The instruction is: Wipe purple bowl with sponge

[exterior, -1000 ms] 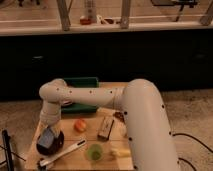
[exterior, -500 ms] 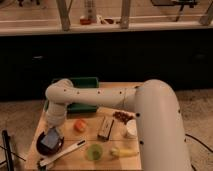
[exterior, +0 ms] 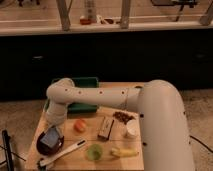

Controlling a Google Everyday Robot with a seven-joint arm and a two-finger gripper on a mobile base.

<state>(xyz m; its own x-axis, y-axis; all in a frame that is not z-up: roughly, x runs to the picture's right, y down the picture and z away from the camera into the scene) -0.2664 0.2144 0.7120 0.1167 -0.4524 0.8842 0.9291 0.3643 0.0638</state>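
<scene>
At the table's front-left corner: the purple bowl (exterior: 44,148) sits near the edge of the wooden table (exterior: 120,162).
Sponge: the sponge (exterior: 50,138) shows as a grey-blue pad inside the bowl, tilted, covering much of the dark inside.
Gripper: the gripper (exterior: 53,128) points down at the end of the white arm (exterior: 95,96), directly above the sponge and at or very near its upper edge.
Grip: it is clamped.
Arm: reaches from the right across the table and bends down over the bowl.
Brush: a white-handled brush (exterior: 64,153) lies slanted just in front of the bowl.
Beside the bowl: an orange fruit (exterior: 80,125), then a brown block (exterior: 105,127).
Front row: a green cup (exterior: 93,151) and a banana (exterior: 124,152).
Behind the arm: a green tray (exterior: 83,81).
</scene>
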